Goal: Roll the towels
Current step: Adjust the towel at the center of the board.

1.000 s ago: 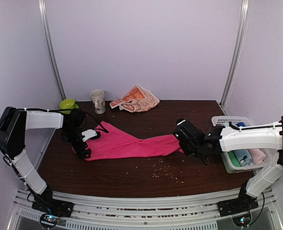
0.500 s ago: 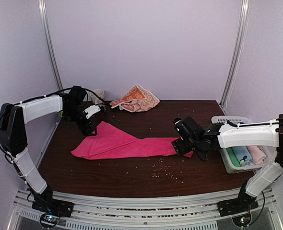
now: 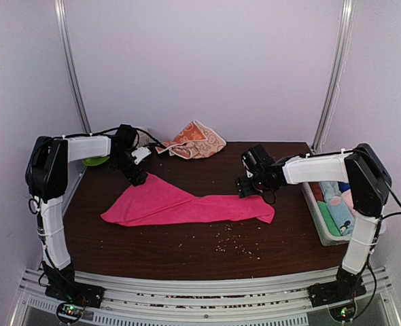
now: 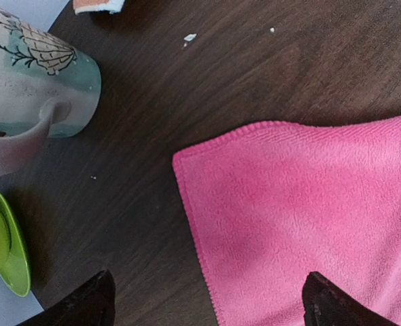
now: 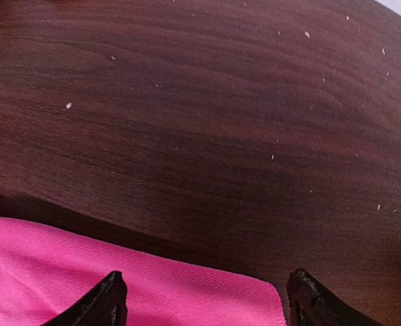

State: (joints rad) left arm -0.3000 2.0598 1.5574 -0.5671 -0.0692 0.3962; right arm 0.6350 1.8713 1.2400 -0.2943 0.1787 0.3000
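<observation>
- The pink towel lies flat on the counter, stretched in a long strip from left to right.
- The orange towel sits crumpled at the back edge, apart from the pink one.
- The left claw hangs over the pink towel's far left corner, fingers wide apart, gripping nothing.
- The right claw hangs over its right end, fingers likewise apart.
- A mug and a green dish stand near the left claw.
- A basket of rolls sits at the right edge.
</observation>
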